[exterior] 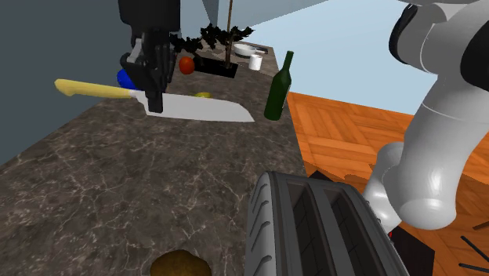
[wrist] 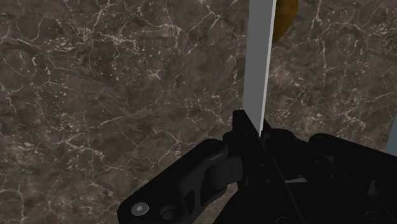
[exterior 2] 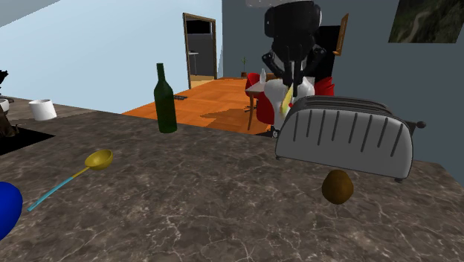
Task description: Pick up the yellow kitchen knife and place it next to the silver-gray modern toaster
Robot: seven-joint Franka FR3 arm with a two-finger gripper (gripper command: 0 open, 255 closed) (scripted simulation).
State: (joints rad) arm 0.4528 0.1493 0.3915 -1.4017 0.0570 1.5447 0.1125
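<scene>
The knife has a yellow handle and a pale grey blade. It hangs level above the dark marble counter. My gripper is shut on it where handle meets blade. In the second exterior view the gripper holds the knife end-on, above and behind the silver-grey toaster. The toaster lies at the near counter edge in the shoulder view. In the wrist view the blade runs out from between the closed fingers of my gripper.
A brown round lump sits on the counter in front of the toaster. A green bottle stands at the counter's edge. A yellow spoon, a blue object, a white mug, a red fruit and a white bowl lie farther off.
</scene>
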